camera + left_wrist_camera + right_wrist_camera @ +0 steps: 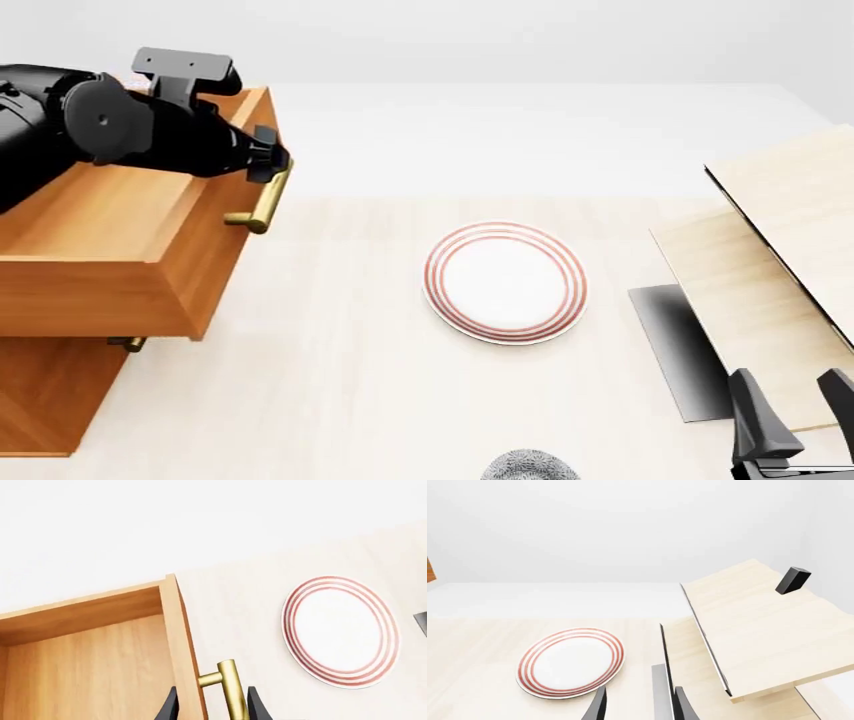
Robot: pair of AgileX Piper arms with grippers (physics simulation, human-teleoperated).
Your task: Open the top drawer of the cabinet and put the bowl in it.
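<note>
Cabinet (54, 400) at the table's left is standing with its top drawer (120, 250) pulled well out, and my left gripper (212, 705) is closing on the brass handle (267, 200). I am judging a straight, level pull best, while my right gripper (790, 415) is idling, fingers parted and empty, near the pale boards (787, 260). Bowl (530, 466) is sitting at the near edge, in front of the plate (505, 282).
</note>
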